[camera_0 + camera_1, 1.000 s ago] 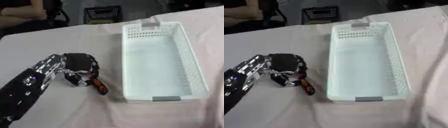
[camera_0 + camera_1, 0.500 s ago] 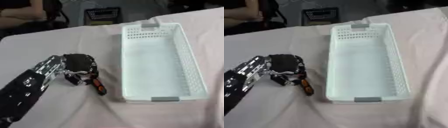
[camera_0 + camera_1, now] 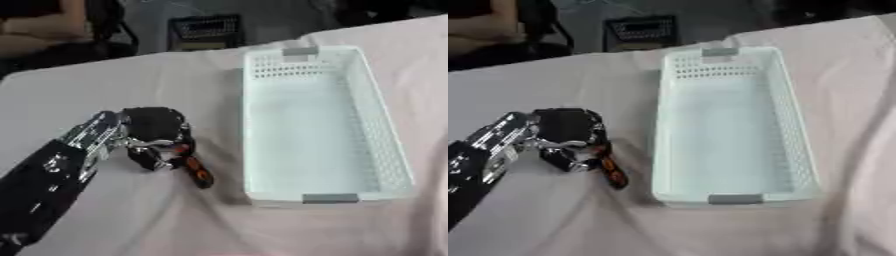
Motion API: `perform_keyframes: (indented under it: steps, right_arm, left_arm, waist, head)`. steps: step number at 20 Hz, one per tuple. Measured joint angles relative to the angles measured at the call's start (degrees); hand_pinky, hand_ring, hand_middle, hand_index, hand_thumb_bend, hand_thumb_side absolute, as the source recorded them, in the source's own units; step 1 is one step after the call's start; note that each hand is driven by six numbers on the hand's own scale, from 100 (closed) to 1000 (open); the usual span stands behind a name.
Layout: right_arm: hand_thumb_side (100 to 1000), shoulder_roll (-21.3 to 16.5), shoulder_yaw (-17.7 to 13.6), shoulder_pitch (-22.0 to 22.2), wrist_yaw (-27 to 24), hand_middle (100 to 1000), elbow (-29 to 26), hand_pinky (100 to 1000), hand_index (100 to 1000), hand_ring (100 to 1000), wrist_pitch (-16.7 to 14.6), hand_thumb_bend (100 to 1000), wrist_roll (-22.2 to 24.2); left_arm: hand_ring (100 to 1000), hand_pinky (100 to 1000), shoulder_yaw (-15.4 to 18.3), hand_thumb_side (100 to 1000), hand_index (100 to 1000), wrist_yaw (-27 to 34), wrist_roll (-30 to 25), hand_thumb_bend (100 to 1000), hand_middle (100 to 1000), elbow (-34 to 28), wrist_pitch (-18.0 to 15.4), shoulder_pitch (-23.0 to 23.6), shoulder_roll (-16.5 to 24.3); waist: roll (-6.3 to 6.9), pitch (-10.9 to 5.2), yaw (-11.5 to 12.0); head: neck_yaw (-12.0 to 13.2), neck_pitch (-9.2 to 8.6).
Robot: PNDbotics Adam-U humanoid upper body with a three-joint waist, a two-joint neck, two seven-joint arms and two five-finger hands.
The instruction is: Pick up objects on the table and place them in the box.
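- The left hand (image 3: pixel 153 131), reaching in from the lower left, has its fingers curled around an orange-and-black tool (image 3: pixel 192 167) on the table (image 3: pixel 105 85).
- Just right of it sits the white perforated box (image 3: pixel 385 145), running toward the back.

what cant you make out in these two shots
- Orange-and-black tool: its upper end is hidden under the left hand in both eye views; too blurred to name.
- Fingers: curled over the tool, contact blurred.
- Right hand: in neither view.
- Basket: far inner wall shows only as blurred holes.
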Motion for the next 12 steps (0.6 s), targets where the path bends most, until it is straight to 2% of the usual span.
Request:
perform_keyframes:
  steps: [6,12]
  right_arm:
    - [757,0.01,-0.01,0.0,0.0,598,0.0,432,815,551,0.03,100,0.03]
    - [758,0.2,-0.01,0.0,0.0,597,0.0,432,815,551,0.25,100,0.24]
  left_arm:
    - [425,671,1.24,247,399,10.63,-4.16,100,233,1.32,3.35,0.3,-0.43]
    - [422,671,3.23,252,395,14.75,-6.17,100,230,-0.79,5.98,-0.12,0.2]
  waist:
    - [-0.04,0.04,0.02]
    - [-0.04,0.04,0.16]
  head:
    - [-0.46,-0.07]
    - [-0.5,-0.34]
